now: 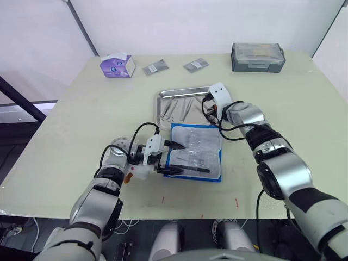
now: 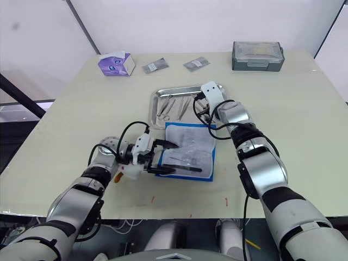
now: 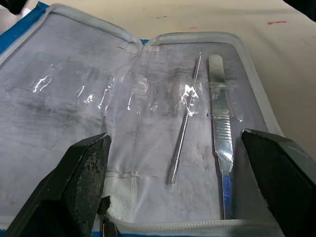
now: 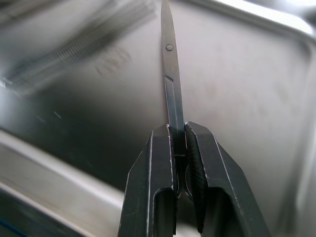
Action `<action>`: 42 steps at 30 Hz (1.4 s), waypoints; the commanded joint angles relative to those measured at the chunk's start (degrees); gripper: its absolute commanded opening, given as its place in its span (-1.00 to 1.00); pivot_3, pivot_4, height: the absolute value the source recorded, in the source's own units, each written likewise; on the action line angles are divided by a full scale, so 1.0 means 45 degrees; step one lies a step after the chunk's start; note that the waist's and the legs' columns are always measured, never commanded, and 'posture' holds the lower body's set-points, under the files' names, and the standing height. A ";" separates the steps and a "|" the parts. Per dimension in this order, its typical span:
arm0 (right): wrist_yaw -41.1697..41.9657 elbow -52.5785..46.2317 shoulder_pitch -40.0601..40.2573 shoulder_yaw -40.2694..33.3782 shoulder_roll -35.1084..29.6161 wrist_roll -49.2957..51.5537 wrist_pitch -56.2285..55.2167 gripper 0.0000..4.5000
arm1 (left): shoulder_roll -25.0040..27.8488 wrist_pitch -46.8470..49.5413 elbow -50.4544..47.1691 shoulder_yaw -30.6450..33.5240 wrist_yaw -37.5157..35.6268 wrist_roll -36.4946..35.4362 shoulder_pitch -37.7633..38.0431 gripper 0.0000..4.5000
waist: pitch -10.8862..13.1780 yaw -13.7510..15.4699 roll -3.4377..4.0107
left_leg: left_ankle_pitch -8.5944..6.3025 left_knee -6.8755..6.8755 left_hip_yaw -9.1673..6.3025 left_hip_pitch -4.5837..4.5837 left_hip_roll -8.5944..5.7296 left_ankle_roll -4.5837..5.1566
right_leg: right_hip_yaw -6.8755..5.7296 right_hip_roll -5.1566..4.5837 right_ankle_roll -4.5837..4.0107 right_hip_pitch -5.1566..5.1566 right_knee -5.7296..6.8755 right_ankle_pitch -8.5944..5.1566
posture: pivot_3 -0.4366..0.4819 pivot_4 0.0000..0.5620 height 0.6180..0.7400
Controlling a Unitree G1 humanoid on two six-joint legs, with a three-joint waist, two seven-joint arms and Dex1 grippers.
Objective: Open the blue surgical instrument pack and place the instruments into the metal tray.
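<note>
A: Head views first — what's on the table (image 1: pixel 65 136)?

B: The pack (image 1: pixel 196 152) lies open flat near the front edge, pale lining up, blue border showing. Just behind it sits the tray (image 1: pixel 162 97), with several instruments (image 1: pixel 175 107) already lying in it. Far back: a purple tissue box (image 1: pixel 117 65), two grey packets (image 1: pixel 155 67), and a dark grey box (image 1: pixel 258 57).

A: And the arms?

B: The left tool (image 1: pixel 173 157) is at the pack's left edge, fingers spread wide over the lining. The right tool (image 2: pixel 199 101) hangs over the tray's right part.

A: Left wrist view?

B: The two black fingers (image 3: pixel 84 173) stand wide apart, nothing between them. Beyond them the lining's clear pockets hold a thin probe (image 3: pixel 185 118) and a flat scalpel handle (image 3: pixel 219 123) — side by side, close but apart.

A: Right wrist view?

B: The right tool's fingers (image 4: pixel 158 177) are clamped narrow on scissors (image 4: pixel 170 84), blades closed and pointing away over the tray's shiny floor (image 4: pixel 247 89). I cannot tell whether the tip touches the metal.
</note>
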 commanded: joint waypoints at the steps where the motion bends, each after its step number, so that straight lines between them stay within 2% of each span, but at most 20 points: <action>1: -0.0101 0.0183 -0.0643 -0.0470 0.0241 0.0155 -0.0389 -0.95 | -0.0344 0.0215 0.0752 -0.0958 -0.0573 0.1107 0.1235 1.00 | -0.0001 -0.0032 0.0001 | 0.0000 0.0000 0.0000 0.0003 0.0000 0.0000 | 0.0001 0.0000 0.0000 0.0000 0.0005 0.0000 | -0.05 -0.47 0.91; 5: 0.0084 0.0562 -0.0737 -0.0591 0.0308 0.0058 -0.0552 -0.95 | -0.0337 0.0260 0.0704 -0.0956 -0.0573 0.1092 0.1236 1.00 | -0.0001 -0.0036 0.0001 | 0.0000 0.0000 -0.0003 0.0003 0.0000 0.0000 | 0.0000 0.0000 0.0001 0.0001 0.0005 -0.0001 | -0.05 -0.47 0.91; 7: 0.0248 0.0624 -0.0751 -0.0613 0.0361 0.0067 -0.0591 -0.61 | -0.0318 0.0275 0.0692 -0.0965 -0.0573 0.1096 0.1230 1.00 | -0.0001 -0.0035 0.0001 | 0.0000 0.0000 -0.0007 0.0000 -0.0001 0.0000 | 0.0004 0.0000 0.0002 0.0001 0.0004 -0.0001 | -0.05 -0.47 0.91; 8: 0.0281 0.0652 -0.0763 -0.0626 0.0373 0.0053 -0.0622 -0.54 | -0.0314 0.0276 0.0690 -0.0968 -0.0573 0.1099 0.1230 1.00 | -0.0001 -0.0040 0.0001 | 0.0000 0.0000 -0.0006 0.0000 -0.0002 0.0001 | 0.0005 0.0000 0.0003 0.0001 0.0004 -0.0002 | -0.05 -0.47 0.91; 9: 0.0378 0.0640 -0.0771 -0.0671 0.0388 0.0083 -0.0704 -0.36 | -0.0309 0.0287 0.0705 -0.0965 -0.0573 0.1109 0.1218 1.00 | -0.0001 -0.0042 0.0001 | 0.0000 0.0000 -0.0005 0.0000 -0.0002 0.0000 | 0.0006 0.0000 0.0003 0.0001 0.0005 -0.0002 | -0.05 -0.47 0.91; 10: 0.0444 0.0637 -0.0779 -0.0710 0.0398 0.0101 -0.0770 -0.10 | -0.0308 0.0295 0.0716 -0.0961 -0.0573 0.1115 0.1209 1.00 | -0.0001 -0.0042 0.0001 | 0.0000 -0.0001 -0.0006 0.0002 -0.0002 0.0000 | 0.0006 0.0000 0.0004 0.0001 0.0005 -0.0002 | -0.05 -0.47 0.91; 11: 0.0495 0.0594 -0.0772 -0.0748 0.0386 0.0099 -0.0882 0.05 | -0.0312 0.0303 0.0727 -0.0958 -0.0573 0.1125 0.1196 1.00 | -0.0001 -0.0043 0.0001 | 0.0000 -0.0001 -0.0007 0.0002 -0.0002 0.0000 | 0.0006 0.0001 0.0004 0.0001 0.0006 -0.0002 | -0.05 -0.47 0.91; 12: 0.0538 0.0504 -0.0774 -0.0780 0.0345 0.0086 -0.0940 0.33 | -0.0318 0.0313 0.0723 -0.0959 -0.0573 0.1121 0.1187 1.00 | -0.0001 -0.0043 0.0001 | 0.0000 0.0000 -0.0006 0.0002 -0.0002 0.0000 | 0.0006 0.0001 0.0004 0.0001 0.0006 -0.0002 | -0.05 -0.47 0.91; 13: 0.0621 0.0354 -0.0766 -0.0725 0.0269 0.0003 -0.1091 0.48 | -0.0323 0.0311 0.0720 -0.0957 -0.0573 0.1119 0.1183 1.00 | -0.0001 -0.0042 0.0001 | 0.0000 0.0000 -0.0007 0.0001 -0.0002 0.0000 | 0.0006 0.0001 0.0004 0.0001 0.0005 -0.0002 | -0.05 -0.47 0.91; 14: 0.0730 0.0149 -0.0751 -0.0703 0.0182 -0.0035 -0.1313 0.72 | -0.0333 0.0316 0.0720 -0.0955 -0.0573 0.1119 0.1180 1.00 | 0.0000 -0.0042 0.0001 | 0.0000 0.0000 -0.0006 0.0001 -0.0002 0.0000 | 0.0006 0.0000 0.0004 0.0000 0.0005 -0.0002 | -0.05 -0.47 0.91; 16: 0.1328 -0.0662 -0.0583 -0.0687 -0.0089 0.0039 -0.1596 0.95 | -0.0364 0.0324 0.0719 -0.0957 -0.0573 0.1124 0.1168 1.00 | 0.0002 -0.0040 0.0005 | 0.0000 0.0000 -0.0006 0.0000 -0.0002 0.0000 | 0.0006 0.0000 0.0004 0.0000 0.0005 -0.0002 | -0.05 -0.47 0.91; 19: 0.2471 -0.2350 0.0143 -0.0549 -0.0492 0.0215 -0.1719 0.95 | -0.0391 0.0346 0.0709 -0.0972 -0.0573 0.1114 0.1150 1.00 | 0.0001 -0.0036 0.0004 | 0.0000 0.0000 -0.0010 -0.0003 -0.0003 0.0000 | 0.0006 0.0000 0.0008 0.0001 0.0002 -0.0005 | -0.05 -0.47 0.91; 26: 0.5752 -0.8849 0.3770 -0.0184 -0.1665 0.1588 -0.2202 0.95 | -0.0419 0.0377 0.0738 -0.0993 -0.0573 0.1119 0.1085 1.00 | 0.0003 -0.0021 0.0002 | -0.0001 0.0004 -0.0024 -0.0013 -0.0016 0.0001 | 0.0029 0.0003 0.0025 0.0005 0.0002 -0.0014 | -0.05 -0.47 0.91; 29: 0.6406 -1.0909 0.5254 -0.0038 -0.2061 0.2074 -0.2011 0.95 | -0.0425 0.0380 0.0751 -0.1006 -0.0573 0.1123 0.1065 1.00 | 0.0005 -0.0044 -0.0001 | -0.0001 0.0007 -0.0024 -0.0013 -0.0021 0.0001 | 0.0034 0.0002 0.0028 0.0006 -0.0001 -0.0016 | -0.05 -0.47 0.91; 31: 0.6495 -1.1551 0.5692 -0.0008 -0.2177 0.2251 -0.1774 0.95 | -0.0428 0.0386 0.0761 -0.1004 -0.0573 0.1126 0.1054 1.00 | 0.0006 -0.0042 -0.0004 | -0.0001 0.0007 -0.0027 -0.0010 -0.0021 0.0001 | 0.0031 0.0004 0.0029 0.0007 0.0001 -0.0017 | -0.05 -0.47 0.91; 35: 0.7276 -1.3275 0.7735 0.0281 -0.2544 0.2753 -0.2336 0.95 | -0.0443 0.0384 0.0795 -0.0993 -0.0573 0.1143 0.1019 1.00 | 0.0006 0.0032 -0.0018 | -0.0001 0.0006 -0.0040 -0.0014 -0.0022 0.0001 | 0.0022 0.0007 0.0032 0.0013 -0.0013 -0.0020 | -0.05 -0.47 0.91; 42: 0.7951 -1.4009 0.9904 0.1398 -0.3763 0.2023 -0.3663 0.95 | -0.0453 0.0379 0.0854 -0.0957 -0.0573 0.1178 0.1011 1.00 | 0.0021 0.0010 -0.0043 | -0.0003 0.0008 -0.0037 -0.0009 -0.0035 0.0004 | 0.0035 0.0006 0.0044 0.0028 -0.0031 -0.0027 | -0.05 -0.47 0.91</action>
